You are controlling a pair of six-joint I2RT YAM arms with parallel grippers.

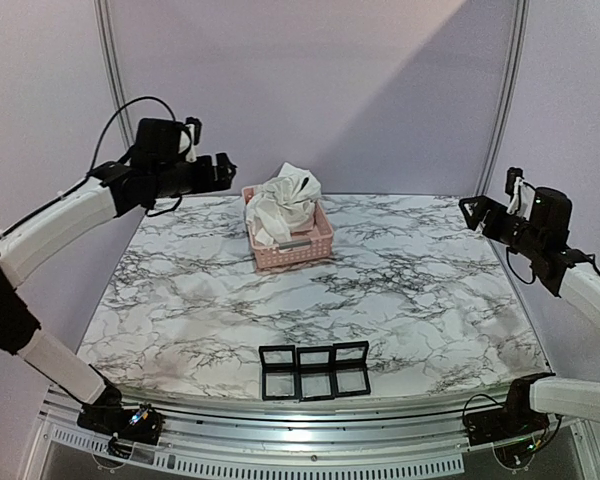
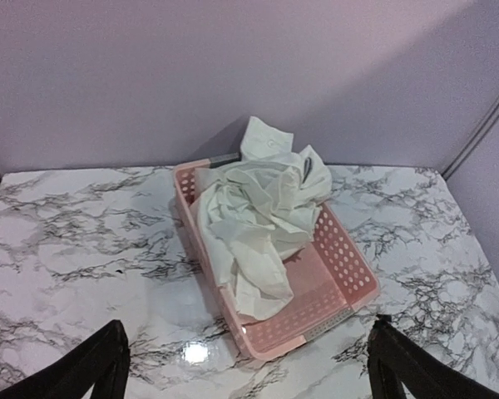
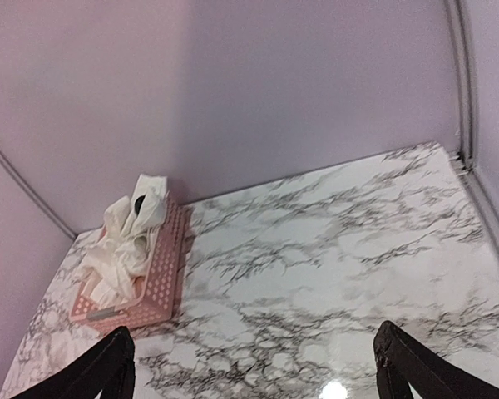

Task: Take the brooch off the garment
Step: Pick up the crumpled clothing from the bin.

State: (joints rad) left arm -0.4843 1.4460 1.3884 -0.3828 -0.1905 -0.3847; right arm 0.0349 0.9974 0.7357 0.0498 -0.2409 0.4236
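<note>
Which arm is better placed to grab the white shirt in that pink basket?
Probably the left: the left gripper, open, hovers beside the pink basket holding the garment; the right gripper is farther off.

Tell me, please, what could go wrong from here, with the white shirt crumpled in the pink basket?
1. The garment is bunched in the pink basket and no brooch shows clearly, so an arm may seize the wrong fold.
2. The basket looks light: lifting the cloth could drag it along, and the left pincer and right pincer are open, away from it.
</note>
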